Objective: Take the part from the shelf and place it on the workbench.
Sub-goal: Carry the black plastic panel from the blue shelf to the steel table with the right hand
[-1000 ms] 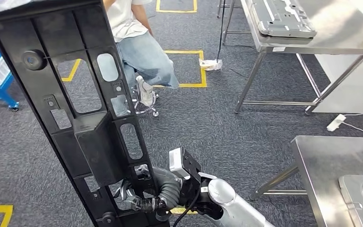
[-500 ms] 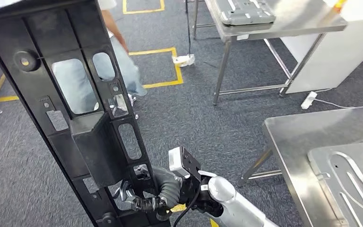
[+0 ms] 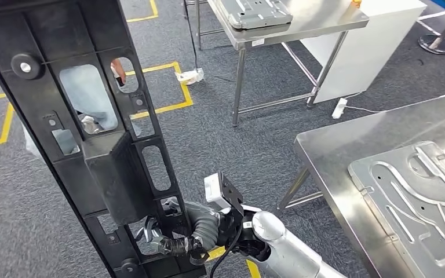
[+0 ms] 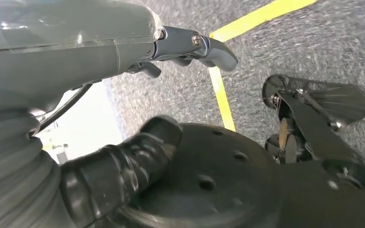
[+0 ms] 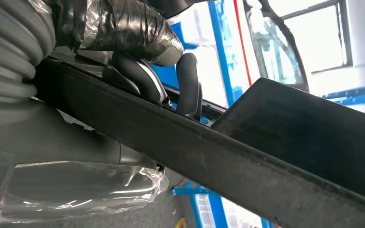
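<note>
The part (image 3: 87,133) is a long black plastic frame with several cut-outs, standing nearly upright at the left of the head view. My right hand (image 3: 177,242) grips its lower end from the right side. In the right wrist view my dark fingers (image 5: 145,78) curl over the edge of the part (image 5: 275,161). The steel workbench (image 3: 324,145) lies at the right, apart from the part. My left hand (image 4: 76,71) hangs over the carpet with thumb and fingers apart, holding nothing.
A ribbed silver metal plate (image 3: 417,197) covers much of the workbench. Farther back stands a second steel table (image 3: 313,23) bearing a grey part (image 3: 258,11), beside a white cabinet (image 3: 376,40). A person (image 3: 90,98) shows through the frame's cut-outs. Yellow lines (image 3: 174,104) mark the carpet.
The whole picture has shifted left as the camera turned right, bringing more of the workbench and its plate into view. The part stays in my right hand's grip.
</note>
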You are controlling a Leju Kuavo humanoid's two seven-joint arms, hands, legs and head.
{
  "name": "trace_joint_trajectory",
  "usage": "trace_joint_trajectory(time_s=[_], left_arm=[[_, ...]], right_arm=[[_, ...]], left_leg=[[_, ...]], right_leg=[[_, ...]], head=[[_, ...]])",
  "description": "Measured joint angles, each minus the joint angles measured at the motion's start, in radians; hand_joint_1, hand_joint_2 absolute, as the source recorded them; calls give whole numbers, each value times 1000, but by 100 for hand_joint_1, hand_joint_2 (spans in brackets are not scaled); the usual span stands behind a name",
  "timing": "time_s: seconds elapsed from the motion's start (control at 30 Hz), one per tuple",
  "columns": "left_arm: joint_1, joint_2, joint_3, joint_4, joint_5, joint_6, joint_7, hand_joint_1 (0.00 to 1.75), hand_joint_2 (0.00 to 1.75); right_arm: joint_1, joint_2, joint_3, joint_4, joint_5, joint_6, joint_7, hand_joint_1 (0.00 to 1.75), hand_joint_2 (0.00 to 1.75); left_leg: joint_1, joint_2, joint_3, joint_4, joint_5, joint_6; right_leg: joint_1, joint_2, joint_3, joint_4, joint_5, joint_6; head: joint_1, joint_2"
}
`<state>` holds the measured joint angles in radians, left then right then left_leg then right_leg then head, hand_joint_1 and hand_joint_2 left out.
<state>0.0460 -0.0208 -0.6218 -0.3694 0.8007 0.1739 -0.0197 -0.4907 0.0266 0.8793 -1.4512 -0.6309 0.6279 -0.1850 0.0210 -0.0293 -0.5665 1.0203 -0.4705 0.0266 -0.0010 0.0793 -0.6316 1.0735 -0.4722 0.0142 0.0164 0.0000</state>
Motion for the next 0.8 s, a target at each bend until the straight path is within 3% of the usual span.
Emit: trace_joint_trajectory(time_s=[0.07, 0.13, 0.17, 0.2, 0.23, 0.3, 0.37, 0.43, 0.47, 0.53, 0.57, 0.63, 0.67, 0.7, 0.73, 0.8], left_arm=[[-3, 1, 0, 7, -1, -5, -2, 0, 175], [-5, 1, -1, 17, -6, -9, -1, 0, 175], [-6, 2, -2, 21, -9, -12, -1, 0, 175], [-8, 2, -3, 25, -11, -14, -1, 0, 175], [-11, 2, -3, 29, -12, -16, -1, 0, 175], [-15, 2, -4, 34, -13, -18, -1, 0, 175], [-19, 2, -4, 38, -15, -19, -1, 0, 175], [-24, 2, -4, 42, -18, -21, -1, 0, 175], [-26, 2, -4, 46, -20, -23, -1, 0, 175], [-32, 2, -5, 57, -22, -32, -3, 0, 175], [-35, 2, -7, 65, -25, -37, -4, 0, 175], [-40, 2, -10, 81, -29, -47, -5, 0, 175], [-42, 2, -12, 88, -30, -51, -5, 0, 175], [-44, 2, -13, 95, -31, -54, -5, 0, 175], [-46, 2, -15, 101, -32, -56, -5, 0, 175], [-49, 2, -19, 114, -36, -55, -6, 0, 175]], right_arm=[[-7, 0, 1, 7, -1, 0, -2, 175, 175], [-9, 0, 2, 14, -1, -3, -5, 175, 175], [-8, -1, 2, 18, 0, -5, -7, 175, 175], [-7, -1, 2, 20, 1, -7, -10, 175, 175], [-7, -1, 2, 22, 2, -8, -12, 175, 175], [-8, -1, 2, 23, 2, -8, -16, 175, 175], [-10, -1, 2, 24, 2, -8, -18, 175, 175], [-10, -1, 2, 25, 3, -10, -20, 175, 175], [-10, -1, 1, 26, 4, -12, -21, 175, 175], [-11, 0, 1, 26, 8, -18, -25, 175, 175], [-10, 0, 1, 27, 10, -21, -28, 175, 175], [-6, 0, 1, 29, 17, -25, -32, 175, 175], [-3, 0, 1, 31, 20, -27, -33, 175, 175], [0, -1, 1, 31, 23, -31, -33, 175, 175], [2, -1, 0, 32, 25, -34, -34, 175, 175], [4, -2, -3, 32, 30, -40, -37, 175, 175]], left_leg=[[-2, 24, 0, -4, 2, 11], [-5, 52, -1, -4, 1, 13], [-5, 65, -1, -4, 0, 13], [-6, 77, 0, -4, -2, 12], [-6, 88, 2, -3, -3, 10], [-9, 105, 8, -3, -8, 3], [-13, 122, 13, -3, -13, -6], [-14, 141, 18, -5, -17, -16], [-13, 135, 20, -1, -24, -22], [-9, 91, -4, 59, -66, -31], [-8, 63, -31, 119, -97, -34], [-7, 39, -94, 244, -146, -40], [-7, 37, -110, 270, -144, -42], [-5, 35, -108, 258, -123, -43], [-3, 31, -88, 211, -86, -45], [5, -5, -34, 85, -25, -47]], right_leg=[[0, -53, -51, 109, -61, 5], [-4, -67, -107, 223, -105, 9], [-6, -70, -114, 240, -102, 11], [-6, -74, -100, 213, -80, 11], [-6, -86, -67, 151, -46, 9], [2, -135, 7, 11, 4, -1], [12, -158, 32, -46, 14, -12], [12, -134, 33, -51, 18, -21], [9, -123, 36, -56, 21, -26], [0, -101, 42, -66, 27, -39], [-1, -91, 42, -67, 28, -43], [-2, -65, 41, -65, 28, -47], [-2, -50, 41, -63, 27, -46], [-3, -35, 41, -59, 26, -45], [-4, -21, 41, -54, 24, -42], [-6, 5, 36, -39, 16, -32]], head=[[2, 0], [2, 0], [2, 0], [2, 0], [2, 0], [2, 0], [2, 0], [1, 0], [2, 0], [1, 0], [1, 0], [0, 0], [0, 0], [0, 0], [0, 0], [0, 0]])
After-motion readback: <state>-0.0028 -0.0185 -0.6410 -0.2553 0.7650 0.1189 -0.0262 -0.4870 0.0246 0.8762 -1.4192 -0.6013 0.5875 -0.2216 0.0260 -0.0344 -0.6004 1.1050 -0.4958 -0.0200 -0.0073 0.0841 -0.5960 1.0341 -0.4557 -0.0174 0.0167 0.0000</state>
